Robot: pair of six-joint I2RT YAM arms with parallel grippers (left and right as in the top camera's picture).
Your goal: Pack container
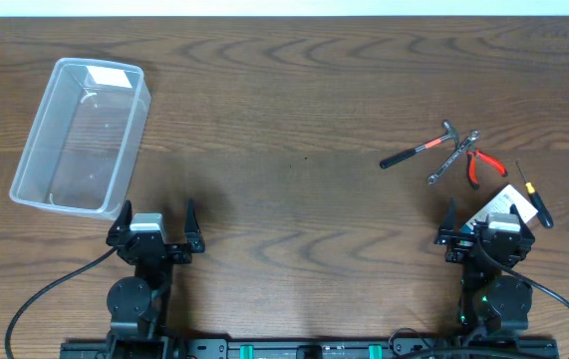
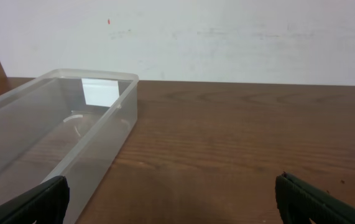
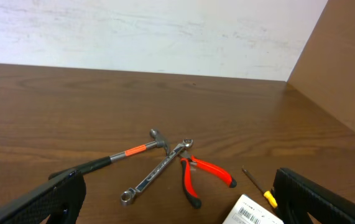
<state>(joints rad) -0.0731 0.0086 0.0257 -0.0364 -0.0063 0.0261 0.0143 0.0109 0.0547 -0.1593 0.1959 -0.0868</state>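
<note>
The clear plastic container (image 1: pixel 83 137) lies at the far left of the table, empty, with a white label on its far wall; it also shows in the left wrist view (image 2: pixel 53 134). My left gripper (image 1: pixel 155 227) is open and empty just in front of it. A small hammer (image 1: pixel 422 150), a wrench (image 1: pixel 451 158), red-handled pliers (image 1: pixel 481 166), a yellow-and-black screwdriver (image 1: pixel 533 194) and a white barcoded packet (image 1: pixel 506 199) lie at the right. My right gripper (image 1: pixel 491 221) is open and empty just in front of these tools, over the packet.
The hammer (image 3: pixel 118 155), wrench (image 3: pixel 155 172), pliers (image 3: pixel 199 176), screwdriver (image 3: pixel 259 186) and packet (image 3: pixel 252 213) show in the right wrist view. A pale wall stands beyond the table's far edge. Cables trail from both grippers at the front edge.
</note>
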